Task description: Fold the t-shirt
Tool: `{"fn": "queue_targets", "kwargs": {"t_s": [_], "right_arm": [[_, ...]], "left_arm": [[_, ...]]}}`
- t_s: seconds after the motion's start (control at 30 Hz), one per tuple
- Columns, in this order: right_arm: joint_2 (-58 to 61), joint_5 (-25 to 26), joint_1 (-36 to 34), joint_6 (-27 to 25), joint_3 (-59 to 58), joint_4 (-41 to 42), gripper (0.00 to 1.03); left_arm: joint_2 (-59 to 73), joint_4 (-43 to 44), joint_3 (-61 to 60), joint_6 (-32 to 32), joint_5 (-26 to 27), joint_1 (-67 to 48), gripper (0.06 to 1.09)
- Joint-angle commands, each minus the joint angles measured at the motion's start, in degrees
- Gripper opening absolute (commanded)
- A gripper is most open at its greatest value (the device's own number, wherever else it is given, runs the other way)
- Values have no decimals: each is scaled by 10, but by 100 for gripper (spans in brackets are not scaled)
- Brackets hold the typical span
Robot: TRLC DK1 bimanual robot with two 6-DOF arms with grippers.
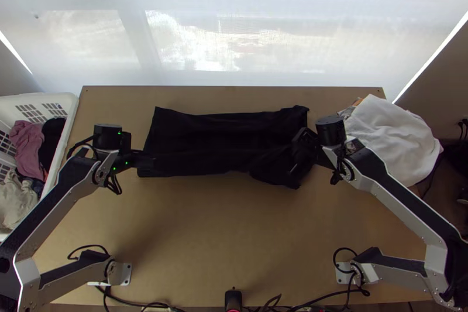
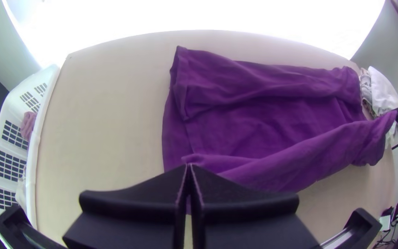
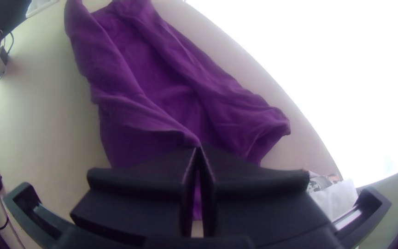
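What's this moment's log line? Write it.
Shirt partly folded on table | left gripper: jaws shut on shirt | right gripper: jaws shut on shirt

Two claws [image 1: 295, 153], one shirt [image 1: 222, 130], one basket [image 1: 70, 100]

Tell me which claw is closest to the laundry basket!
The left claw. It pinches the shirt on the basket's side; the right claw pinches it over by the white cloth.
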Motion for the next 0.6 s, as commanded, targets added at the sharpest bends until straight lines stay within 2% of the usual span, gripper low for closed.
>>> {"fn": "queue_targets", "kwargs": {"t_s": [0.0,0.57], "right_arm": [[61,0,-21,-6,54,19,3],[191,-16,-79,-22,155,40,3]], "left_arm": [[53,14,58,7,-4,4,9],[199,40,203,29,-8,25,9]]}}
